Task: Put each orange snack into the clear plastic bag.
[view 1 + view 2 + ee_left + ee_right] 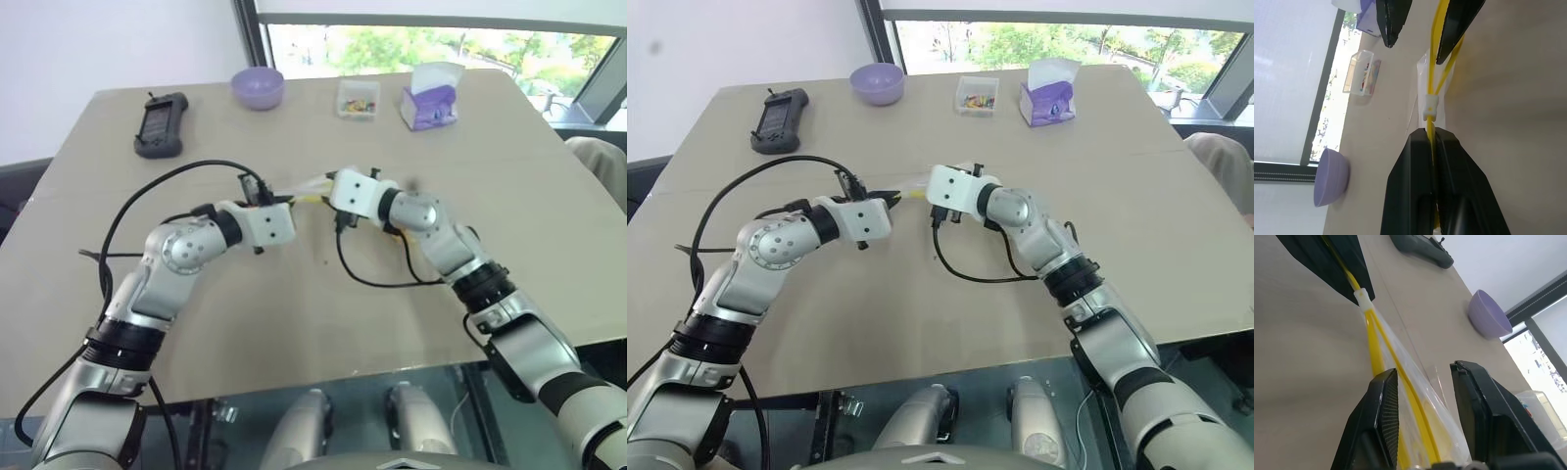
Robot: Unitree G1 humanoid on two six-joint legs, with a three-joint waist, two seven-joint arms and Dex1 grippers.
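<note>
The worktop [549, 255] carried one clear bag [1415, 382], one purple bowl [258, 87], one black handset [161, 123], one clear box [358, 99] of coloured bits and one tissue box [429, 101]. Two grippers were present: left [263, 191] and right [338, 186].

Your two head cameras look forward and down on the desk [294, 323] from above. Each wrist camera sits very near its own fingers, looking low across the desk. All views share the purple bowl [258, 87].
</note>
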